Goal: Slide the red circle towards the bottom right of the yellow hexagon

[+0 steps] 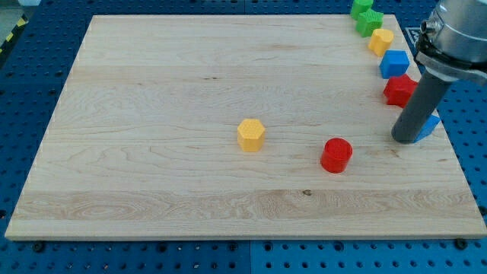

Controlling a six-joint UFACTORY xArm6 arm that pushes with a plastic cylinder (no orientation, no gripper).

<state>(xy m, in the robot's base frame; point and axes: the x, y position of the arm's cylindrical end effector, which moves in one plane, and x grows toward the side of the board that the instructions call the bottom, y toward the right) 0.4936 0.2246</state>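
The red circle (335, 155) lies on the wooden board, right of centre. The yellow hexagon (250, 135) sits to its left and slightly higher, a clear gap between them. My tip (407, 140) rests on the board to the right of the red circle, about a block's width or more away, not touching it. The rod rises from there to the arm at the view's top right.
A row of blocks runs along the board's right edge: two green blocks (367, 15), a yellow block (381, 41), a blue block (395, 63), a red block (399, 90), and a blue block (430, 125) partly hidden behind the rod.
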